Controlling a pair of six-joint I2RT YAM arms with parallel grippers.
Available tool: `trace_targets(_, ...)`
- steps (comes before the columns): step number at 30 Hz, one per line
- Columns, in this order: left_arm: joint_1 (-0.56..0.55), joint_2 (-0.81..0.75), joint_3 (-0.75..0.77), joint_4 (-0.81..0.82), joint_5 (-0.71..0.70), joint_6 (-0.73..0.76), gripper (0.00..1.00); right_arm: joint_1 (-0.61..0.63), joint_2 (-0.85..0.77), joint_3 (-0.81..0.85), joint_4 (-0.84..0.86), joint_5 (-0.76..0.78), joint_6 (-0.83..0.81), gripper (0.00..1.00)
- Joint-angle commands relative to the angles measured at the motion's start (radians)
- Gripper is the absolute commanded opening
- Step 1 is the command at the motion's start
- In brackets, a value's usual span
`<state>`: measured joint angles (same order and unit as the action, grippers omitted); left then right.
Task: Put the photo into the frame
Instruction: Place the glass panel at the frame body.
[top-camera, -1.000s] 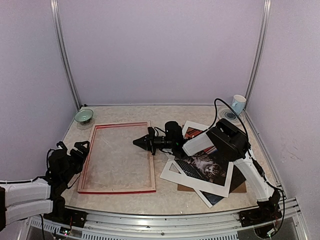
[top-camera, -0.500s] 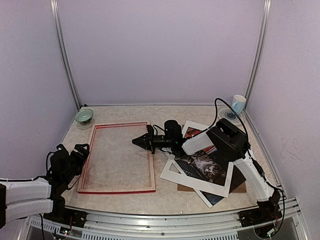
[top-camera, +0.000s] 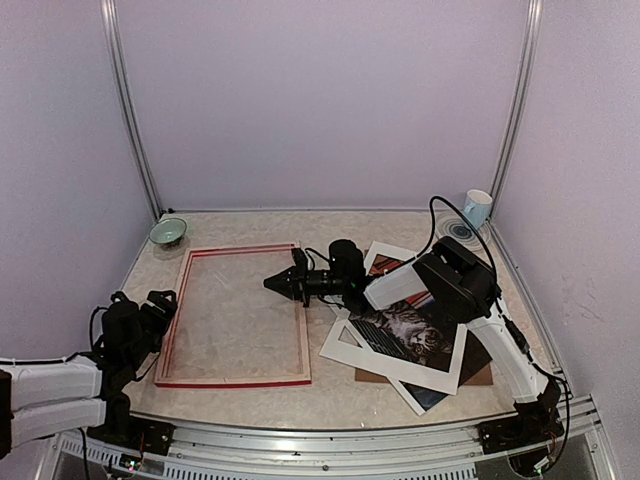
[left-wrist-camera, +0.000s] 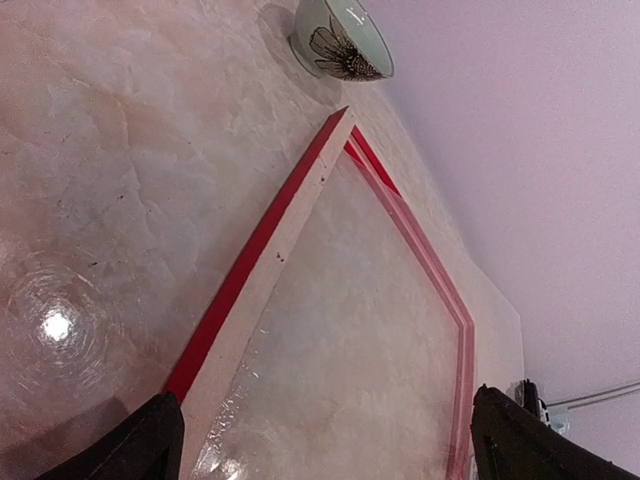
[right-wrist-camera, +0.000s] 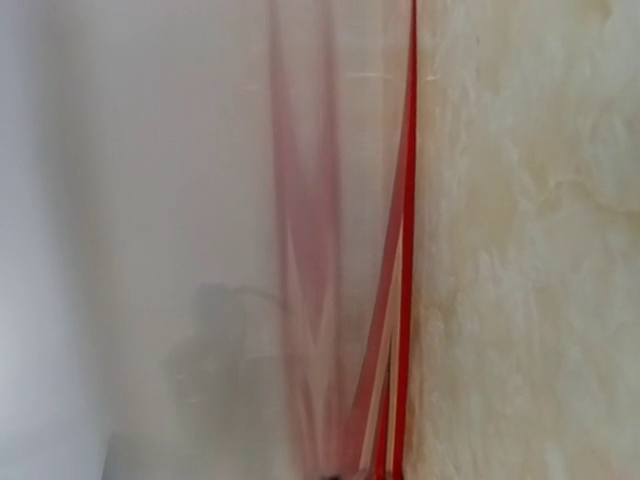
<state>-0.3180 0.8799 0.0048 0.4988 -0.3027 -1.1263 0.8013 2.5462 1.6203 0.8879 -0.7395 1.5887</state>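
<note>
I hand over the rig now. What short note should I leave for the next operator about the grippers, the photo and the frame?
Left gripper: open, empty, beside the left side of the frame.
Right gripper: shut, nothing seen in it, tip over the frame's right side; contact unclear.
Frame: lies flat, left of centre, no photo in it.
Photo: on the right, under a white mat.
Done: nothing visible yet.
Left: get the photo out from under the mat and lay it in the frame.
</note>
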Motion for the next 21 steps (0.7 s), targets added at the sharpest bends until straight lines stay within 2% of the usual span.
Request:
trace_targets(1, -0.005, -0.039, -0.110, -0.069, -0.052, 0.000, 0.99, 0.006, -0.065, -0.003, 0.035, -0.024, -0.049, 0.00)
trace_targets(7, 0.002, -0.068, -0.063, -0.121, -0.117, 0.015, 0.99, -0.021, -0.127, -0.062, -0.050, -0.020, -0.127, 0.00)
trace_targets(10, 0.028, -0.002, -0.023, -0.071, -0.089, 0.044, 0.99, -0.055, -0.184, -0.094, -0.152, -0.008, -0.224, 0.00)
trace_targets(18, 0.092, 0.347, 0.137, 0.055, 0.075, 0.057, 0.99, -0.091, -0.326, -0.102, -0.349, -0.036, -0.395, 0.00)
trace_targets(21, 0.097, 0.437, 0.176, 0.123, 0.122, 0.068, 0.99, -0.112, -0.347, -0.076, -0.392, -0.064, -0.399, 0.00)
